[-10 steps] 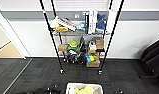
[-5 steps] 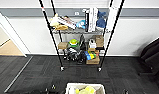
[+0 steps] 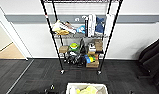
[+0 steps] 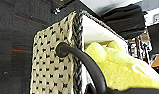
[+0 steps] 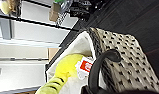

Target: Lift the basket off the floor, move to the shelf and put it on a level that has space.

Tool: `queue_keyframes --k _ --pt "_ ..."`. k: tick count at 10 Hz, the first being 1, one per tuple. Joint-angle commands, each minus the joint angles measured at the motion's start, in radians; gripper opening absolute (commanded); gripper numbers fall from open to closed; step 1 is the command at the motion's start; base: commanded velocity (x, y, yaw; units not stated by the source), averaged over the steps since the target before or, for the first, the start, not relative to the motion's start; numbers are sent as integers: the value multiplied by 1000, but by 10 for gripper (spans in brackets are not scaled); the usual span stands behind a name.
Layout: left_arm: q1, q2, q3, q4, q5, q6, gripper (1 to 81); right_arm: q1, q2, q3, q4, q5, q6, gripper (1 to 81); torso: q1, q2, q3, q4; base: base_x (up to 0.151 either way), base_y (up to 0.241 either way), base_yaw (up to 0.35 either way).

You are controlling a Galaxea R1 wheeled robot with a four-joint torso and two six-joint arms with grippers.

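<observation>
In the head view we see the basket [image 3: 86, 88] at the bottom centre of the frame, its white lining showing and something yellow inside. Straight ahead, in the middle of the frame, stands the shelf [image 3: 80, 37], a black wire rack on small casters against a white wall. Its top level [image 3: 80, 1] runs along the upper edge of the frame. The tiers below carry books [image 3: 91, 25], boxes [image 3: 93, 63] and a jumble of smaller items. The floor [image 3: 125, 77] is dark grey carpet; a strip of light wood flooring [image 3: 10, 52] shows at the left edge, and a dark jacket-like shape [image 3: 152, 60] sits at the right edge.

In the left wrist view the woven side of the basket [image 4: 53, 62] is close up, with its dark braided rim and a dark loop handle [image 4: 80, 63] arching from the wall toward the camera; a fluffy yellow plush toy lies inside. In the right wrist view we see the other woven end [image 5: 122, 60], its own loop handle [image 5: 100, 67], and the yellow plush toy with a white and red tag [image 5: 85, 66].

Both grippers are clamped, most likely on the loop handles.
</observation>
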Motion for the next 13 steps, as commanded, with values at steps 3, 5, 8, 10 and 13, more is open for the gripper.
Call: queue_keyframes --k 3,5,8,10,13 --pt "-108 -77 63 -25 43 9 10 82 -61 81 -22 -15 0 10 -107 164 164 0 0 0 0" --pt "-100 -93 83 -21 43 11 10 65 -61 84 -25 -14 -2 10 -149 227 228 0 0 0 0" --pt "-94 -96 90 -21 43 13 10 63 -69 106 -25 -14 0 10 -214 325 328 0 0 0 0" --pt "-85 -96 103 -18 43 14 10 59 -84 118 -25 -9 0 10 -253 382 287 0 0 0 0" --pt "-65 -106 135 -16 42 16 10 42 -107 136 -27 -8 -2 10 -308 466 305 0 0 0 0"
